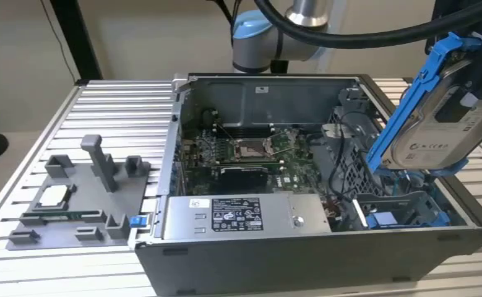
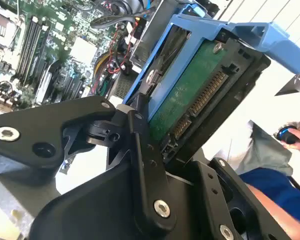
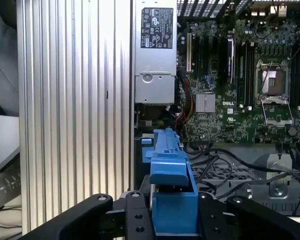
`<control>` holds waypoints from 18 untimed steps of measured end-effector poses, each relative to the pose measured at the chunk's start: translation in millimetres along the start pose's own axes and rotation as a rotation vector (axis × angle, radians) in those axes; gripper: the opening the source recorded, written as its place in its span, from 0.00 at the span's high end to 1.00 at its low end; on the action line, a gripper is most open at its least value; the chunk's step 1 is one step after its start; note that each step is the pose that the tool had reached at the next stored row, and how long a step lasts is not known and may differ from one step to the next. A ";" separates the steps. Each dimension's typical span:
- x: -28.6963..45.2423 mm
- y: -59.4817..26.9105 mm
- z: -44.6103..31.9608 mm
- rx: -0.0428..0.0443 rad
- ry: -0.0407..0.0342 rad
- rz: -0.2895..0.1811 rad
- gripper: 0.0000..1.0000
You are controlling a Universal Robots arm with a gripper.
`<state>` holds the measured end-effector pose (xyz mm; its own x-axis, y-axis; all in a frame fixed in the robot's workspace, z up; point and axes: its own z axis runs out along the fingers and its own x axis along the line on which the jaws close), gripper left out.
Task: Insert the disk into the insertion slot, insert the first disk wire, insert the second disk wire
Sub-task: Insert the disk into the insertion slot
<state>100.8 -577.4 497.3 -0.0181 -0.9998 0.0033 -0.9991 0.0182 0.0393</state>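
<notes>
Disk [image 1: 443, 133]: held in the air, clear of the case [image 1: 307, 260]. It stands on edge and tilted in the exterior view, at 3 o'clock of that view. Its far edge runs off the frame there. The blue carrier [image 1: 414, 93] is clipped around it.

Gripper [image 2: 175, 145]: pinching the disk. In the second wrist view you see one black finger [image 2: 140, 135] pressed on the carrier edge beside the green circuit side. The opposite finger shows at the lower right below the disk, partly cut off by the frame. In the first wrist view the carrier [image 3: 170, 165] sits between the black links. The fingers show there, against both sides of the carrier. In the exterior view the gripper is a dark mass at 1 o'clock of the disk, cut off by the frame.

Slot [image 1: 414, 204]: grey-blue bay in the near corner of the case, at 6 o'clock of the disk and well apart from it. The near wall hides its floor.

Cables [image 3: 225, 160]: black loops over the board [image 3: 240, 75]. You can't tell which ones belong to the disk.

Power box [image 1: 236, 216]: at 9 o'clock of the slot, label up.

Person: a hand [image 2: 295, 135] and a blue sleeve [image 2: 275, 190] show past the disk, both partly cut off.
</notes>
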 end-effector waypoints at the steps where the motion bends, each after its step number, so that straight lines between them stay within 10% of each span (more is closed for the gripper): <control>1: 0.0 0.0 0.7 0.0000 0.0000 0.000 1.00; 18: -0.1 -1.0 22.7 0.0367 0.0029 -0.001 1.00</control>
<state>100.9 -577.4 474.6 -0.0171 -0.9998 0.0062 -0.9999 0.0171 0.0026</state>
